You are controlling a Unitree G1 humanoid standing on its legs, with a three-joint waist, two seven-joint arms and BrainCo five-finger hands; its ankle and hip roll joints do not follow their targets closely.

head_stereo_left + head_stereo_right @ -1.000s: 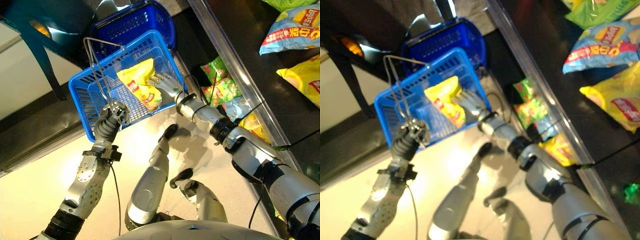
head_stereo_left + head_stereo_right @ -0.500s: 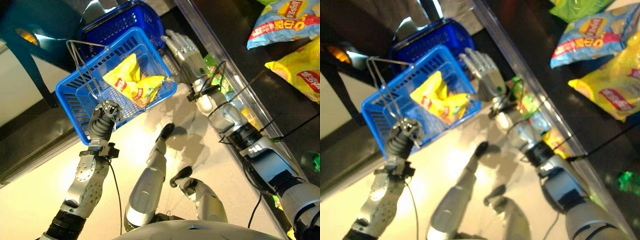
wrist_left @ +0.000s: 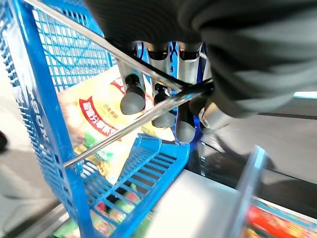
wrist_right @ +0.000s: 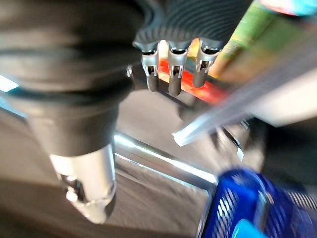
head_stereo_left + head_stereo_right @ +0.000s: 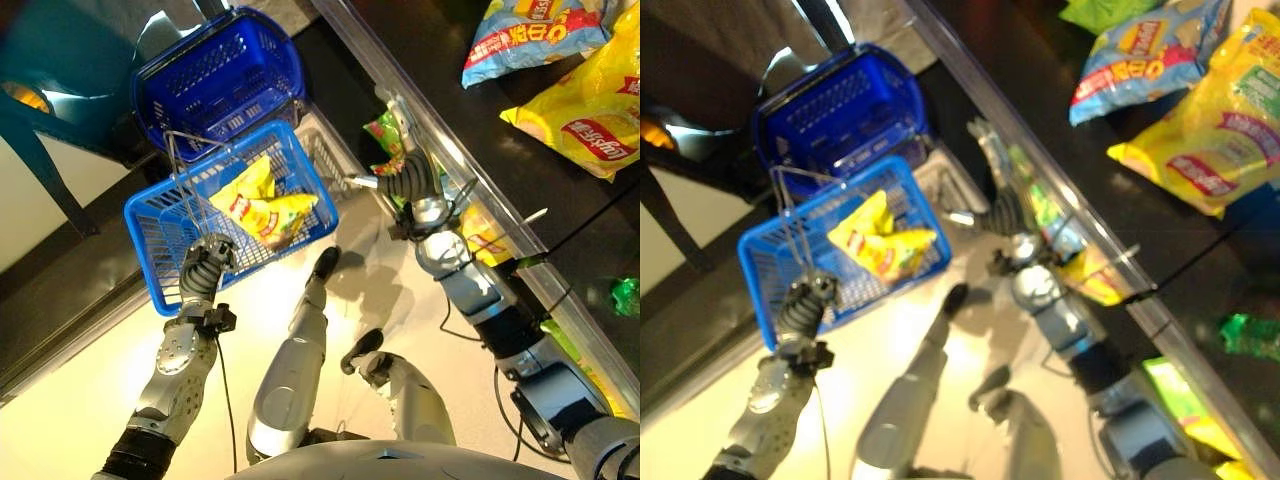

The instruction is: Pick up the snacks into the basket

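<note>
Holding the wire handle (image 3: 124, 131) with its fingers curled round it, the left hand (image 5: 203, 268) carries the blue basket (image 5: 160, 235) at centre left of the frame, with one yellow snack bag (image 5: 262, 205) already lying inside. Right of centre, the right hand (image 5: 405, 165) is empty, fingers straight and relaxed, raised beside the counter edge (image 5: 470, 150). Beyond it, on the dark counter at upper right, lie a big yellow bag (image 5: 590, 105) and a blue bag (image 5: 525, 35), touching each other. The next reach would probably go best for the yellow bag's near corner, pinched firmly, while the basket is kept level and close under the edge.
</note>
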